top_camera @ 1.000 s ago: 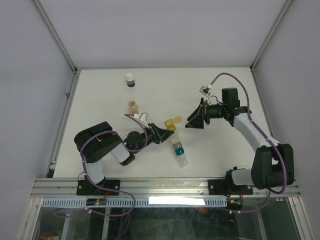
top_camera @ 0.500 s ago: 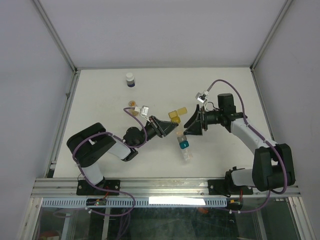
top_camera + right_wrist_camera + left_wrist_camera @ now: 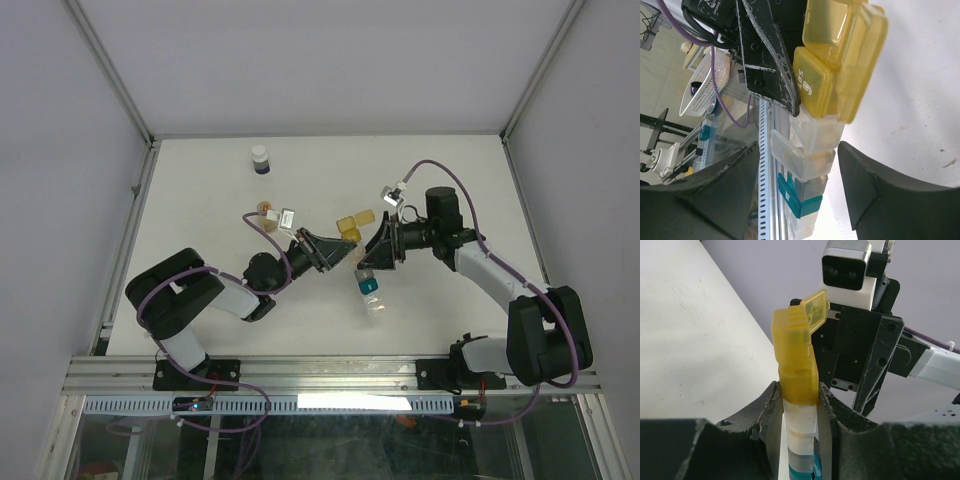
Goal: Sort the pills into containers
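Over mid-table, top view: my left gripper (image 3: 335, 252) is clamped on the containers (image 3: 370, 290), held out between both arms. My right gripper (image 3: 370, 258) straddles them, jaws wide.
Left wrist, grip: both fingers (image 3: 767, 410) pinch the yellow cell. It sits above the white cell, lid flipped up.
Right wrist, step: the containers sit between my spread right fingers (image 3: 870, 185), with gaps on both sides. I judge I should centre first, then close gently without twisting.
Room: the table (image 3: 450, 180) gives open surface behind my right arm. The bottle (image 3: 260, 160) stands well apart, far left.
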Tool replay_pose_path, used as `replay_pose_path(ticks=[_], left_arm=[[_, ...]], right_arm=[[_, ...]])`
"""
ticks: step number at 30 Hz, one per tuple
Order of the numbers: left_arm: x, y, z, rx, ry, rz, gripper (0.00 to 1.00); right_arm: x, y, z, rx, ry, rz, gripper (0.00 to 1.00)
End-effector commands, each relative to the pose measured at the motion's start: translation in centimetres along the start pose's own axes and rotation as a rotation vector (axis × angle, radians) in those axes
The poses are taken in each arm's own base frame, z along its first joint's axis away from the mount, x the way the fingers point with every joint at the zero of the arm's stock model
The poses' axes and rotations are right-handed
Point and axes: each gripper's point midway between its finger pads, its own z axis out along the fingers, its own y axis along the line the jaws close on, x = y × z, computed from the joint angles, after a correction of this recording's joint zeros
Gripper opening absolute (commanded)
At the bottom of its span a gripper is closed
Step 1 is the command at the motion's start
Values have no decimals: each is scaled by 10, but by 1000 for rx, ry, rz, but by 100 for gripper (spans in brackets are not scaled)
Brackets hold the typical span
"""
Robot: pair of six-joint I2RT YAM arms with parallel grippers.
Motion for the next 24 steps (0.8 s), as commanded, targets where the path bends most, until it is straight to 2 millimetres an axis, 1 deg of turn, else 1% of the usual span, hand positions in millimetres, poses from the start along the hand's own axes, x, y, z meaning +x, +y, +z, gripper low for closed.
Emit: replay_pose_path(ticks=[1,5,14,15,17,18,21,22,24], left_arm=[[-44,-64,5,224,-153,27,0],[-45,-64,6,226,-158,28,0],[-47,-67,8,235,-163,33,0],[-48,-67,8,234,-165,33,0],[-48,-67,7,234,-166,32,0],[-48,-67,7,233,-168,32,0],[-48,-66,7,230,-168,35,0],[-47,-66,7,228,-166,35,0],[-46,-63,7,221,-162,34,0]], right_arm=[[-10,3,6,0,-13,-28,64],[-9,4,9,-10,-7,-11,57],[-8,2,10,-11,-3,8,47],[-8,2,10,-10,-2,9,44],[-9,0,11,-4,-3,10,34],[-10,0,11,0,-4,9,25],[-12,-2,10,17,-9,0,9],[-12,-2,10,19,-9,-5,5],[-13,-2,10,20,-8,-6,4]])
